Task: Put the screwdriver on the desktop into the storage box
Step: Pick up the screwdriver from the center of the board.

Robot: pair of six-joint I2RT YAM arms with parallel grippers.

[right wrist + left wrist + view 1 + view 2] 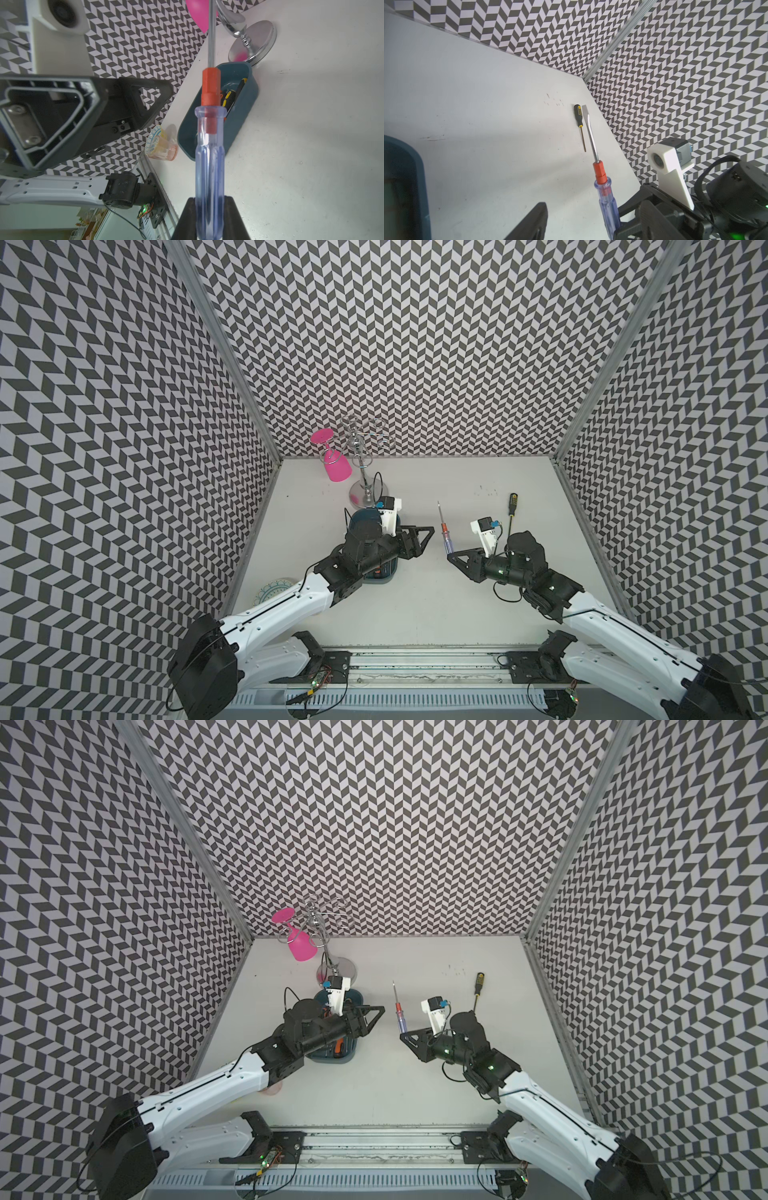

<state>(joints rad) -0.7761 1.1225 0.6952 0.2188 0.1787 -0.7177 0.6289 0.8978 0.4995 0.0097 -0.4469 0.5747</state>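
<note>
Screwdriver (444, 533): clear blue handle, red collar, flat blade. It is held off the desktop (457, 605) between the two arms, to the right of the storage box (252, 93).
Long axis: runs front to back in both top views. The blade tip points toward the back wall and the handle butt toward the front.
Right gripper (452, 557): clamped on the butt end of the handle, one finger on each side.
Left gripper (430, 531): fingers apart with nothing between them. Its tip is aimed at the handle, near it but not touching.
Storage box contents: other screwdrivers lie inside.
Black-and-yellow screwdriver (510, 510): flat on the desktop, far right — handle toward the back wall.
</note>
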